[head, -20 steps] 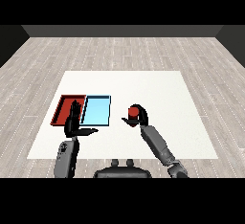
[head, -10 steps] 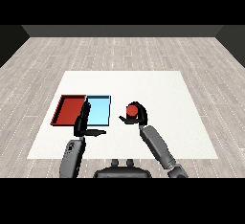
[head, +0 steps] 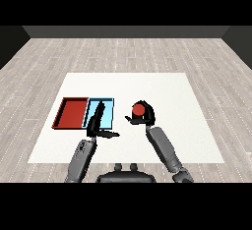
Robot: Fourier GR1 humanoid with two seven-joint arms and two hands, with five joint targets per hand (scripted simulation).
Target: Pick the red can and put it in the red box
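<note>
Red tray [head: 74, 113]: I see it at the left of the white worktop [head: 167, 91], lying flat, with a dark red rim and a red floor. I see nothing lying in it.
Light blue tray [head: 107, 110]: it lies just beside the red tray, on that tray's right, their long sides touching or nearly so; I cannot tell which. Its floor shows pale blue where my left hand does not cover it, and I make out no object in it.
Red can [head: 139, 109]: it is outside both trays, to the right of the light blue tray, near the middle of the worktop. I see its red top, round, ringed by black fingers.
Right hand [head: 143, 117]: its fingers and thumb curl round the red can, so it is clamped on the can. Whether the can stands on the worktop or is lifted, I cannot tell from this view.
Left hand [head: 96, 121]: its fingers are straight and together, pointing away from me over the left part of the light blue tray, and the thumb sticks out to the right over the worktop. It holds nothing.
Forearms: both are grey and come in from the lower edge, the left toward the trays, the right toward the can.
</note>
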